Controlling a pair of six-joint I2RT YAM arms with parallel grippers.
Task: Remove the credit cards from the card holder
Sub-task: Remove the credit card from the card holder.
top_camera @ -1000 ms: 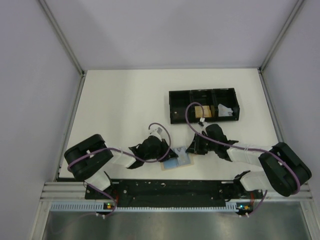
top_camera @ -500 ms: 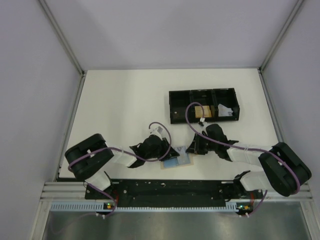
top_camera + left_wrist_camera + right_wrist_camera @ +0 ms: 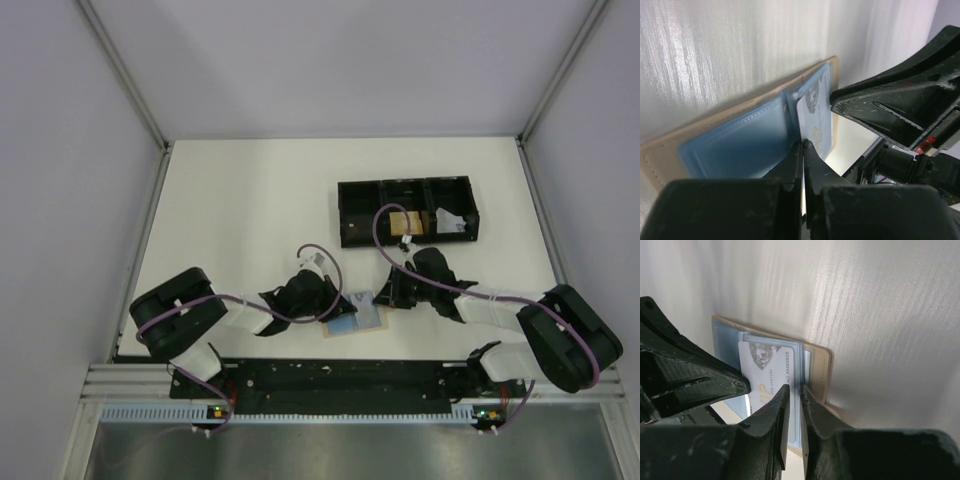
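The credit card (image 3: 765, 372) you are after is a pale one with dark print. It sits in the blue-grey pocket on the half of the card holder (image 3: 365, 320) nearer the right arm, with most of its face showing and one long edge under the pocket's lip. I cannot tell whether more cards lie behind it. The holder lies open and flat at the near edge of the worktop (image 3: 250, 200), between the two arms. Your right pincer (image 3: 794, 392) is at the holder's outer end, its fingers drawn nearly together. They appear to be at the pocket's outer edge beside the tan border, not on the card, and they may have caught the pocket's film. Your left pincer (image 3: 802, 146) is over the holder's fold, closed to a sliver, and I cannot tell whether it nips anything. To do this step well, hold the holder's outer edge with the right pincer so the holder cannot slide. Then draw the card out with the left pincer, straight toward the fold, low and parallel to the holder, in line with the pocket opening. If the whole holder creeps along, you have probably caught the film, so release and take the card alone. Go slowly, since thin plastic is likely to slip from the fingers. The black tray (image 3: 343, 215) stands well beyond the holder.
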